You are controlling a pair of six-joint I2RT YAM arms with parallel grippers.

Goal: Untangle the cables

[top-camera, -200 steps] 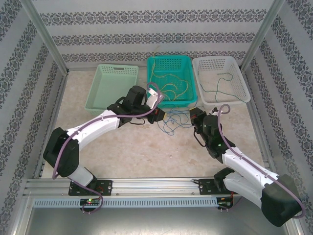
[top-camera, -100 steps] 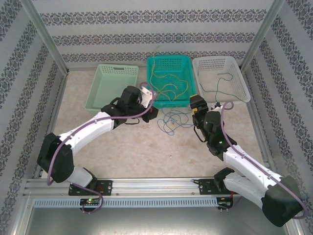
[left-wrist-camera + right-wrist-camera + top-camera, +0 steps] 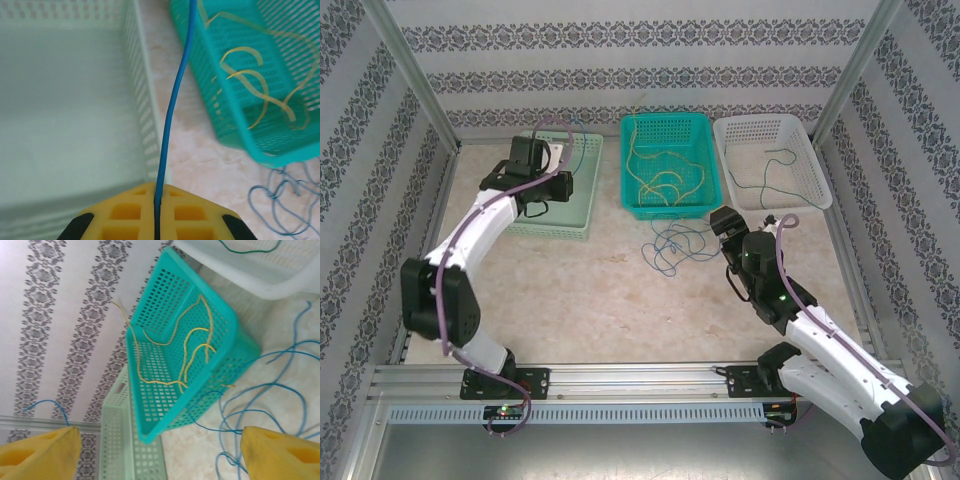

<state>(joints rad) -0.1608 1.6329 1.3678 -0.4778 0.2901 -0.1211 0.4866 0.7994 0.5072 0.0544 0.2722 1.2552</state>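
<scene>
As the left end effector (image 3: pixel 157 199) swings across to the pale green basket (image 3: pixel 137 100), it stays clenched on one blue cable (image 3: pixel 170 115) trailing ahead. The right end effector (image 3: pixel 160 450) springs open, leaving the blue tangle (image 3: pixel 270 390) just ahead on the table (image 3: pixel 600 290). That strand looks freed.

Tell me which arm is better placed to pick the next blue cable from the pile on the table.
Right, probably. The right gripper is open beside the pile of thin blue cables; the left gripper is shut on one blue cable at the pale green plastic basket.
</scene>
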